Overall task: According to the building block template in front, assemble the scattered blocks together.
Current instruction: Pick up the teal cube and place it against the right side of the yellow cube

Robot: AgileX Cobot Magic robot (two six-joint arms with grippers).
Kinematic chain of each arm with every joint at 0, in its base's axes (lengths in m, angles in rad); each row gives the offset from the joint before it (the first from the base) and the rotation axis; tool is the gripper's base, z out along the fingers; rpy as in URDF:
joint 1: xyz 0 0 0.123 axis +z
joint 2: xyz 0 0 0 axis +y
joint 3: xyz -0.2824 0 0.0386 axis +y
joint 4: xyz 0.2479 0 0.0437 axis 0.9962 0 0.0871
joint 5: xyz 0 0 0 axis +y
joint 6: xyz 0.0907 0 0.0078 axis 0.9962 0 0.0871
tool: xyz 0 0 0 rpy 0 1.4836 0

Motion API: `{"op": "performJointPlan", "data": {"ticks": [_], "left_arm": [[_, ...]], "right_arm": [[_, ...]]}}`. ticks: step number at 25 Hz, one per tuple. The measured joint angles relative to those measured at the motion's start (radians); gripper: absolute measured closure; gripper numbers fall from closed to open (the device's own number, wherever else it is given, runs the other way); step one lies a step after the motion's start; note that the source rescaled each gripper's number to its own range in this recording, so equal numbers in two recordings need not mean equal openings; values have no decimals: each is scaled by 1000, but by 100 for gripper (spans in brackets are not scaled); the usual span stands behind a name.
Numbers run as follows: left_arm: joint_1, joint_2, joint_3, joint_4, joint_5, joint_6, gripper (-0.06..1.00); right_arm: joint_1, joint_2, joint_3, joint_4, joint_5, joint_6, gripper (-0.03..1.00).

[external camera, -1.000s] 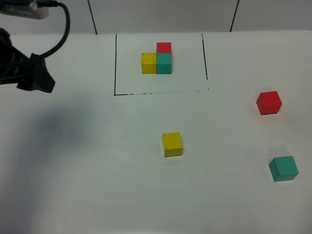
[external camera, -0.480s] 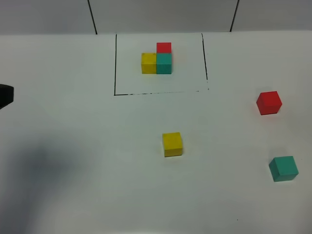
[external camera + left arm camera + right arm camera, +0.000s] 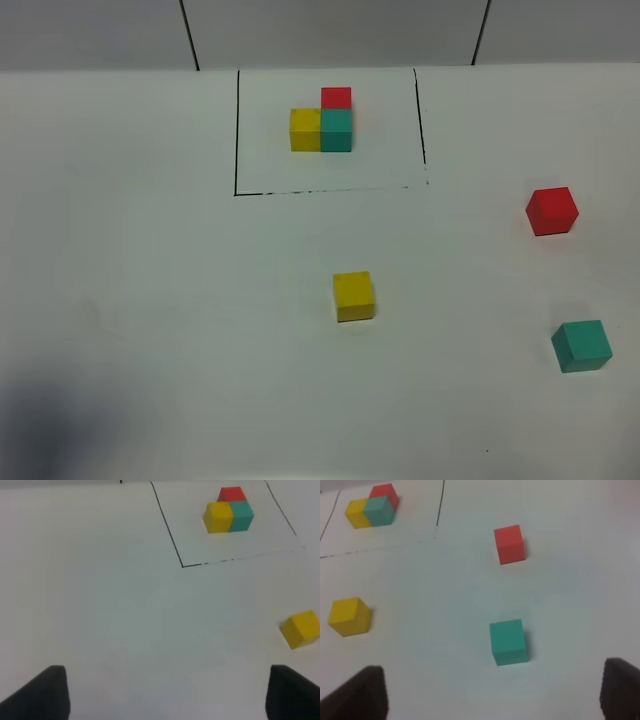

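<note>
The left gripper and right gripper are spread, empty, since yellow cube, red cube, teal cube lie unassembled, unlike the template.

This is looking like a robotics lab or test bench. A plain white tabletop is filling almost the whole high view, and pale wall panels split by dark vertical seams are running behind it. A thin black line is marking off an area on the surface, framing the building block template of small yellow, teal and red cubes. A yellow cube, a red cube and a teal cube are sitting well apart on the white, laid out like an exercise.
</note>
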Motion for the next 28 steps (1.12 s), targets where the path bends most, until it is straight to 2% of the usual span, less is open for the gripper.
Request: {"op": "performJointPlan", "data": {"ticks": [5, 18, 23, 28], "left_arm": [[0, -106, 63, 0, 29, -7, 21], [0, -360, 83, 1, 220, -24, 21], [0, -411, 93, 2, 226, -24, 21], [0, -455, 171, 2, 225, -24, 21]], "right_arm": [[0, 0, 0, 0, 0, 0, 24], [0, 0, 0, 0, -1, 1, 24], [0, 0, 0, 0, -1, 2, 24], [0, 0, 0, 0, -1, 3, 24]]}}
